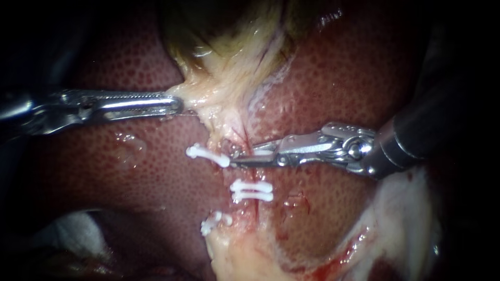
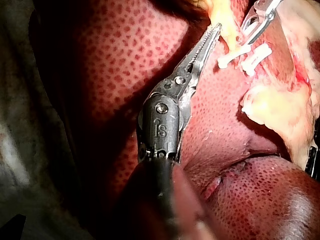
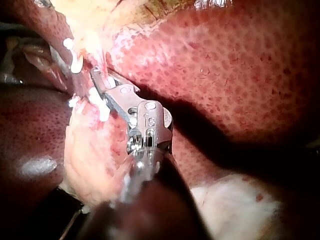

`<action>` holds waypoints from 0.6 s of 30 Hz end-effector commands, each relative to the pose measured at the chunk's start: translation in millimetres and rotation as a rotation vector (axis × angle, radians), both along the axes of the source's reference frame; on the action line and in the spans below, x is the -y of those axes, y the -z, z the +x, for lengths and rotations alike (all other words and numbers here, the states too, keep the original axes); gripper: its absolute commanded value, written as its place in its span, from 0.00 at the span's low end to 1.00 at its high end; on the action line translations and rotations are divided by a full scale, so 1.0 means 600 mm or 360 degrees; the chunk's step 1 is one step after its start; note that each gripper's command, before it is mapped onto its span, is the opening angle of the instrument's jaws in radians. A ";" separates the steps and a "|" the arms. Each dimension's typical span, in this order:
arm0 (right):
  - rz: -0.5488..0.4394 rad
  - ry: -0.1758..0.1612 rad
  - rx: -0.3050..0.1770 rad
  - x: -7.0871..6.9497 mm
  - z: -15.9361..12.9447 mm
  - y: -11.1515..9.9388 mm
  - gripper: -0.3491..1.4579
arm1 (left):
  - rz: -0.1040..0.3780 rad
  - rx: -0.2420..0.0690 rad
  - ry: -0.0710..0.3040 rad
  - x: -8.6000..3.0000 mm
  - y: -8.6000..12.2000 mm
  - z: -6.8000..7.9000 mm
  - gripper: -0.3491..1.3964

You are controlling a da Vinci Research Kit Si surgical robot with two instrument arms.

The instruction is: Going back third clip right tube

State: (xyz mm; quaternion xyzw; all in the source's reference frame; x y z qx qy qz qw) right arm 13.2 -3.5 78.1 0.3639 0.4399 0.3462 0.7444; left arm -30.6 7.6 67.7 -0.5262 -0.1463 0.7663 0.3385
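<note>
My left instrument (image 1: 176, 104) reaches in from the left, its jaws shut on the pale edge of the gallbladder (image 1: 229, 67), holding it taut; the left wrist view shows the same grip (image 2: 214, 31). My right instrument (image 1: 240, 157) lies over the liver, its slim jaws holding a white clip. Their tips are beside the upper white clip (image 1: 208, 155). Below it, two white clips (image 1: 252, 191) sit close together across a reddish tube (image 1: 255, 208). Another clip (image 1: 213, 222) is lower left. In the right wrist view, the jaws (image 3: 97, 80) sit between white clips (image 3: 102, 107).
Mottled red liver (image 1: 146, 161) surrounds the site. Pale fatty tissue (image 1: 245, 255) spreads out below the clips. White gauze (image 1: 406, 208) lies under the right instrument's shaft, and more gauze (image 1: 67, 229) at the lower left.
</note>
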 end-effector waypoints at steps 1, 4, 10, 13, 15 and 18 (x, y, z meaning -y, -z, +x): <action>0.0001 0.0002 -0.0002 0.0000 0.0001 0.0001 0.00 | 0.0000 -0.0001 0.0001 0.0000 0.0001 0.0000 0.00; 0.0005 0.0010 -0.0007 0.0002 0.0002 0.0002 0.00 | 0.0000 0.0000 0.0001 0.0000 0.0001 0.0001 0.00; -0.0037 0.0011 -0.0064 0.0002 0.0009 0.0003 0.34 | 0.0000 -0.0001 0.0001 -0.0001 0.0001 0.0000 0.00; -0.0176 0.0005 -0.0135 -0.0006 0.0012 0.0003 0.46 | 0.0000 0.0000 0.0001 -0.0001 0.0001 0.0001 0.00; -0.0237 -0.0015 -0.0145 -0.0012 0.0010 0.0006 0.47 | 0.0000 0.0000 0.0000 0.0000 0.0001 0.0002 0.00; -0.0285 0.0004 -0.0157 -0.0015 0.0000 0.0014 0.47 | -0.0001 -0.0003 0.0003 0.0000 0.0002 0.0004 0.00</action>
